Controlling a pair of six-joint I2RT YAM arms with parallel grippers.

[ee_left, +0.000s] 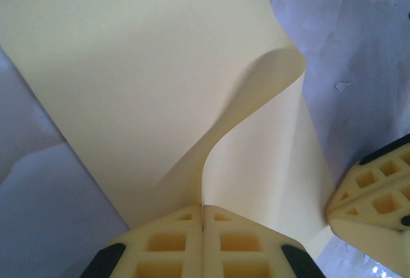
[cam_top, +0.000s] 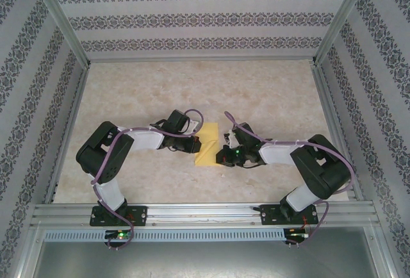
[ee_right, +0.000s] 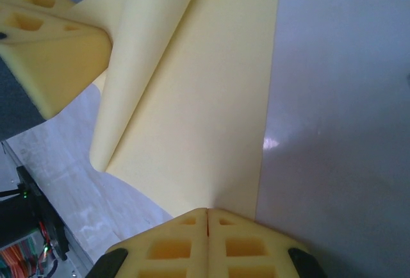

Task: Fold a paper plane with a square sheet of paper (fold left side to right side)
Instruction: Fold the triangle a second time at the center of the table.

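Closest to our left wrist cam, the left gripper point(ee_left: 203, 211) has its fingers point(ee_left: 163, 246) shut w/ no gap, nipping one edge of the sheet point(ee_left: 128, 79). From that pinch the paper rises in a loose S-curl. Same on the other wrist cam: the right gripper point(ee_right: 207, 212) is closed tight on the sheet's near end, as far as we can judge. From above, the sheet sits around the middle of the table point(cam_top: 192, 86), a bit toward the near edge, between both grippers and touching each.

Progress, our read: early. The left side is lifted and curling toward the right, but it's not laid down, the edges aren't matched and no crease is pressed. So the 1st fold is partway; flattening it, plus all later nose & wing folds, remains. Nothing dart-shaped yet.

Hard to see: from above the grippers cover both sides of the sheet, so parts of its side edges are hidden. Wrist cams crop its far end, and how much paper sits inside the right gripper's pinch is hidden.
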